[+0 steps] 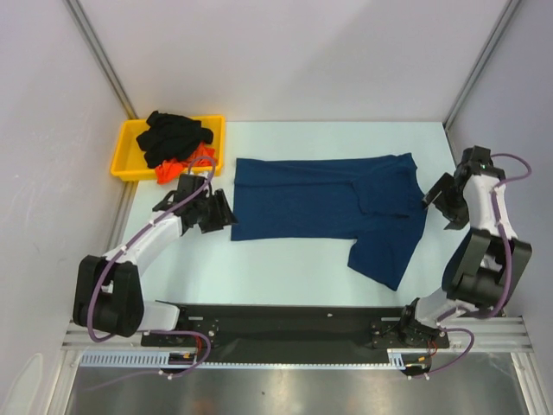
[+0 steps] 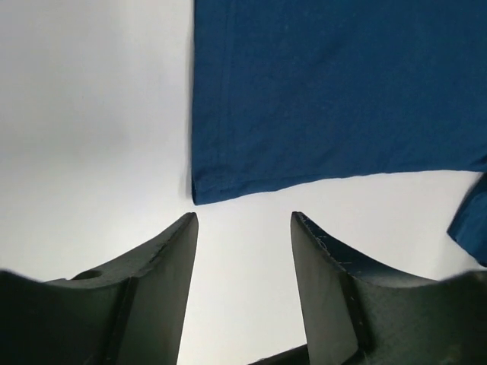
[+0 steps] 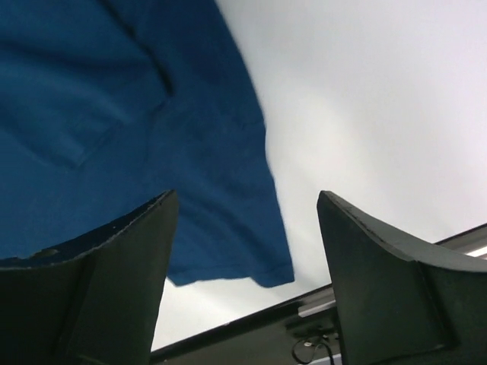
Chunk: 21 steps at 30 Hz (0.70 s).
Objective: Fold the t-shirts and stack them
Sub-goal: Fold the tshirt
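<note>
A navy blue t-shirt (image 1: 324, 203) lies partly folded across the middle of the white table, one sleeve (image 1: 384, 251) sticking out toward the near right. My left gripper (image 1: 226, 213) hovers open just off the shirt's left hem corner (image 2: 205, 194), nothing between its fingers (image 2: 171, 258). My right gripper (image 1: 429, 201) stands open at the shirt's right end, above the table and empty, with the sleeve's edge (image 3: 228, 266) below it. Black (image 1: 173, 134) and orange-red (image 1: 177, 167) t-shirts sit bunched in the tray.
A yellow plastic tray (image 1: 128, 149) stands at the back left corner. White walls close in the back and both sides. A black rail (image 1: 285, 324) with the arm bases runs along the near edge.
</note>
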Tool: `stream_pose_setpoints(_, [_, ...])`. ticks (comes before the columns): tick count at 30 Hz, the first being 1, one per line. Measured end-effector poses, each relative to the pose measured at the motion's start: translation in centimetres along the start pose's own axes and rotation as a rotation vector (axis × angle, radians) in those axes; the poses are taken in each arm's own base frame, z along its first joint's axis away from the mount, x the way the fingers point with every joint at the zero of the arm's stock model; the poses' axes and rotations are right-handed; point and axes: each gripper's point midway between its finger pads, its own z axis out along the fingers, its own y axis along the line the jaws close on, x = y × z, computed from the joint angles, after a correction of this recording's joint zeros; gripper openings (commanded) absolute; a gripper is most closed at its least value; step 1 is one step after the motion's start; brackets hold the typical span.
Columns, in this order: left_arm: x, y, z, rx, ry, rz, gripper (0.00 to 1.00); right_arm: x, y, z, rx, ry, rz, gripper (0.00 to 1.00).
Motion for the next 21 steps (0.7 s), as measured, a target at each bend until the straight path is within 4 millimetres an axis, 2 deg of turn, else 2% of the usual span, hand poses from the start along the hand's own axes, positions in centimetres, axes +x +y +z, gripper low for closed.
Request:
stream_pose_setpoints(4, [1.3,0.9,0.7,-0.003,0.021,-0.077,0.55,2.6,0.4,-1.4,-0.098,0.023,0.031,0.77])
stream_pose_setpoints(11, [3.2,2.4,1.7,-0.055,0.054,-0.282,0.52,7.2,2.8,-0.7,-0.193,0.148,-0.02,0.76])
stream_pose_setpoints(13, [3.7,2.6,2.1,-0.066,0.064,-0.339,0.52,7.8,3.6,-0.8,-0.21,0.159,-0.045,0.76])
stream_pose_setpoints(16, [4.5,3.1,2.6,-0.092,0.081,-0.419,0.45,8.3,4.5,-1.0,-0.235,0.166,-0.073,0.76])
stream_pose_setpoints(21, [5.4,3.9,3.6,-0.152,0.108,-0.515,0.42,8.2,4.6,-1.0,-0.239,0.163,-0.081,0.76])
